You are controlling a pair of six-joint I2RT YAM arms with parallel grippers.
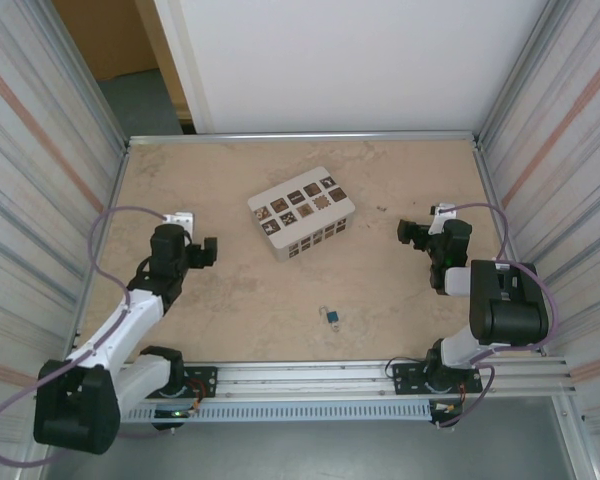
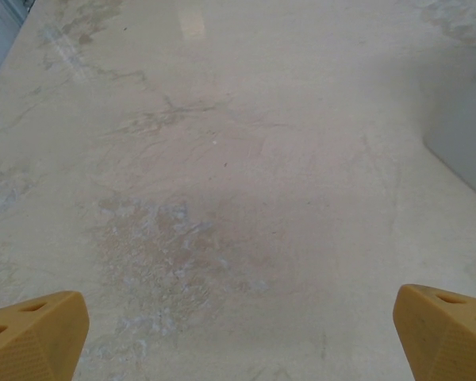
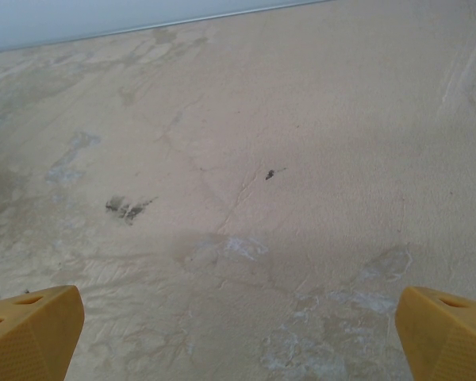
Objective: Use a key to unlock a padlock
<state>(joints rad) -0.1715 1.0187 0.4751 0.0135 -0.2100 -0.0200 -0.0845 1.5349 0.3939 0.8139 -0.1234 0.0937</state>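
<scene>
The tiny blue padlock [image 1: 332, 318] with its thin silvery shackle lies on the beige table, near the front edge and between the two arms. I cannot make out a key; it is too small to tell apart from the padlock. My left gripper [image 1: 208, 252] hovers at the left of the table, open, with bare tabletop between its orange fingertips [image 2: 33, 333]. At the right, my right gripper [image 1: 410, 235] is likewise open and empty, its orange fingertips [image 3: 446, 332] wide apart over the table. Both grippers are well away from the padlock.
A white box [image 1: 302, 212] with dark square tiles on top stands in the middle of the table, tilted; its blurred corner [image 2: 468, 143] shows at the right of the left wrist view. Corrugated walls [image 1: 40, 170] close in the table on both sides.
</scene>
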